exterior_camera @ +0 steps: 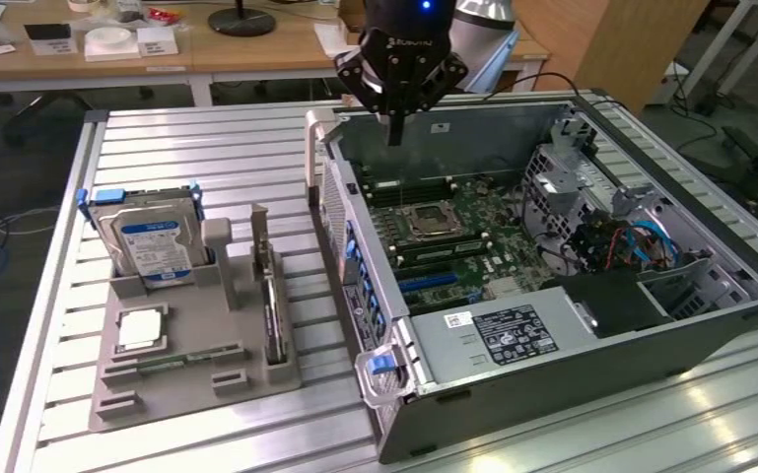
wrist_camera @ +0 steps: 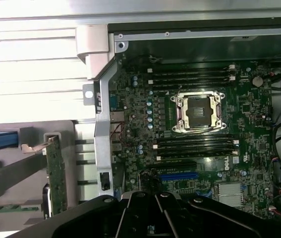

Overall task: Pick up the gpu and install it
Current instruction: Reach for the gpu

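Exterior view: the arm's jaws hang pressed together, holding nothing, above the open computer case (exterior_camera: 550,389), over its motherboard (exterior_camera: 464,241). The gpu (exterior_camera: 269,296) stands on edge, apparently slotted, in a grey holder (exterior_camera: 181,399) on the worktop (exterior_camera: 194,148) beside the case, near a hard drive (exterior_camera: 149,241).

On table (exterior_camera: 221,138): holder tray (exterior_camera: 194,399) at exterior view's left, PC case (exterior_camera: 694,335) at right, just beside. In tray: HDD (exterior_camera: 153,236) upright at far end; gpu (exterior_camera: 269,296) on edge along side nearest case; RAM stick (exterior_camera: 174,362) flat twd near end. In case: mobo (exterior_camera: 445,246) on floor, PSU (exterior_camera: 511,333) at near end. Gripper (exterior_camera: 394,133) above case's far end. Desk (exterior_camera: 155,59) behind table.
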Motion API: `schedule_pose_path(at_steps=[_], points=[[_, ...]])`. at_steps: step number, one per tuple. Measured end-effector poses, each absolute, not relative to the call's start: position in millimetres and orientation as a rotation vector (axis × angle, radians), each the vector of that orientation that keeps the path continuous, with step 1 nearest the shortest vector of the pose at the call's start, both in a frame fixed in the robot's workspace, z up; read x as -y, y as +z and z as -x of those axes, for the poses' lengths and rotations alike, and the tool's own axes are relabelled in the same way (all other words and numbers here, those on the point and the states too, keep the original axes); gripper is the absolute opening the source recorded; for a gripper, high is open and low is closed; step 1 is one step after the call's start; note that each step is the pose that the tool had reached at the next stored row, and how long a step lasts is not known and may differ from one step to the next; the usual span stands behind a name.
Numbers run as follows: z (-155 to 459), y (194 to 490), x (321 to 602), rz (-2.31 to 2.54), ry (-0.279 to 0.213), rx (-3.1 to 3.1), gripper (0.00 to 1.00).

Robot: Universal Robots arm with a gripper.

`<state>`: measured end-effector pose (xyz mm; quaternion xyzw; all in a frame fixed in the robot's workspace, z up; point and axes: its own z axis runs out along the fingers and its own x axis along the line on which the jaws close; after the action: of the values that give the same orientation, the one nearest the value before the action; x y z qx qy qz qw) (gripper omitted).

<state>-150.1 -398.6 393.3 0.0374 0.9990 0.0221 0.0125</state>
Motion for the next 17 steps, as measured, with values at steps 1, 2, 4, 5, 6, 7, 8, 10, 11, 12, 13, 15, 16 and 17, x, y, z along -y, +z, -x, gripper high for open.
schedule_pose_path(at_steps=[1,2,4,5,6,7,8,10,11,12,13,15,16,17], points=[[150,393,399,-0.117,0.069,-3.114,0.11],[151,393,399,-0.117,0.069,-3.114,0.11],[151,393,399,-0.116,0.069,-3.114,0.11],[151,393,399,-0.117,0.069,-3.114,0.11],[152,393,399,-0.117,0.069,-3.114,0.11],[152,393,399,-0.117,0.069,-3.114,0.11],[152,393,399,-0.116,0.069,-3.114,0.11],[152,393,399,-0.117,0.069,-3.114,0.11],[153,393,399,-0.117,0.069,-3.114,0.11],[153,393,399,-0.117,0.069,-3.114,0.11],[153,393,399,-0.117,0.069,-3.114,0.11],[165,393,398,-0.117,0.069,-3.114,0.11],[165,393,398,-0.117,0.069,-3.114,0.11],[166,393,398,-0.117,0.069,-3.114,0.11]])
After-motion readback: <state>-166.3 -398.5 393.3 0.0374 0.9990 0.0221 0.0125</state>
